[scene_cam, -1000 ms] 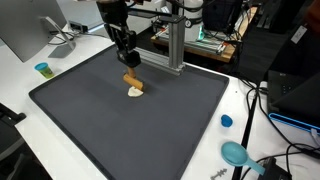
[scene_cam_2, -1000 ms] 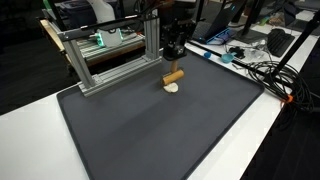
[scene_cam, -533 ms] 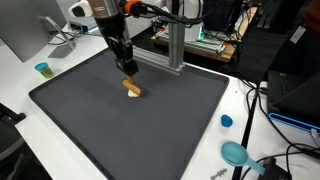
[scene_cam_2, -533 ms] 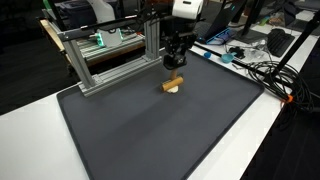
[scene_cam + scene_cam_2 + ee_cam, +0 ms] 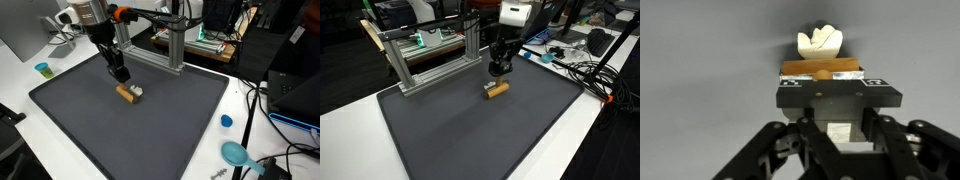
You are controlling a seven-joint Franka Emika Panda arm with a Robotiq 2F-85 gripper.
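The black gripper (image 5: 832, 96) fills the lower half of the wrist view. Its jaws are closed on the handle of a small wooden roller. They hold it above a dark grey mat (image 5: 700, 50). On the roller's far side is a small white lump (image 5: 820, 41), ridged like crumpled paper.

In both exterior views the arm comes down from above. The gripper is closed on the roller's handle. The roller is over the back half of the mat, with the white lump at its side. The mat covers a white table (image 5: 20, 95). A small blue cup (image 5: 42, 69) stands on the table off the mat, well apart from the roller. Behind the mat stands a metal frame (image 5: 175, 50).
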